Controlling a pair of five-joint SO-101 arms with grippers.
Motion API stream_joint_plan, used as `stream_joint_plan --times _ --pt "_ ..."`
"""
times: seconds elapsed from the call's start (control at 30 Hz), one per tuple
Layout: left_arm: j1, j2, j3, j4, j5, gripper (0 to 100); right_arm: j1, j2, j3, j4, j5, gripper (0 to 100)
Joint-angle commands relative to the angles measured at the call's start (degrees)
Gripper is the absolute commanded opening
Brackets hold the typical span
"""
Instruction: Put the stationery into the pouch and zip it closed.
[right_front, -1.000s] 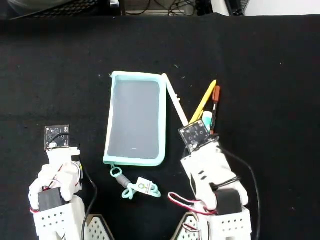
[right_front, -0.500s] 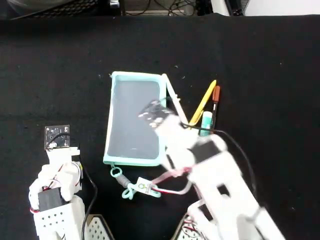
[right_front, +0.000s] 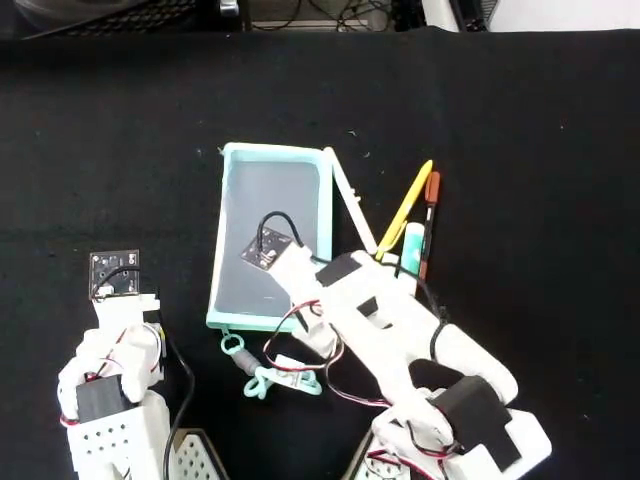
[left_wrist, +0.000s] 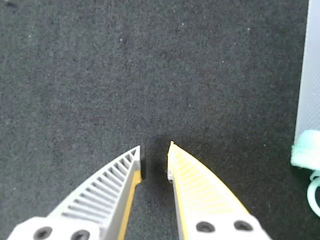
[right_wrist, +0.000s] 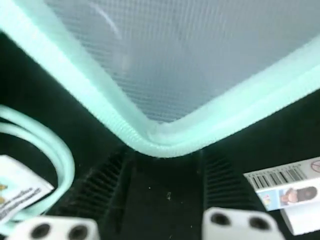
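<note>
Okay, mint-edged grey mesh zip pouch (right_front: 270, 215) lies flat at centre frame on the black cloth table (right_front: 520, 130). Right gripper (right_wrist: 161, 167) is at its lower right corner, fingers spread either side. Yellow, white and orange pens (right_front: 410, 205) lie right of the pouch, outside it. Left gripper (left_wrist: 155, 146) is lower left, fingers barely parted, empty.

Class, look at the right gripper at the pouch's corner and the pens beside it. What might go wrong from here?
1. The right gripper straddles a corner of the pouch with jaws open, while the left gripper sits apart from it, so a pull may drag the loose pouch.
2. The strap lies next to that corner and may get caught.
3. The right arm is close against the pens and may knock them.
</note>
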Motion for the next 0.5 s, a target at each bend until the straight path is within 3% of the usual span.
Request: stream_joint_plan --times 0.0,0.13,0.3,0.47 --pt "-0.22 0.26 0.92 0.26 -0.44 11 -0.62 0.75 -0.4 -1.49 -0.09 16.3" --pt "-0.22 0.26 0.92 0.26 -0.44 11 -0.62 0.75 -2.51 -1.41 -0.7 17.0" --pt "-0.22 0.26 0.92 0.26 -0.44 11 -0.97 0.75 -6.02 -0.97 -4.84 29.8" --pt "-0.22 0.26 0.92 0.26 -0.44 11 -2.81 0.75 -8.84 4.75 -1.41 25.6"
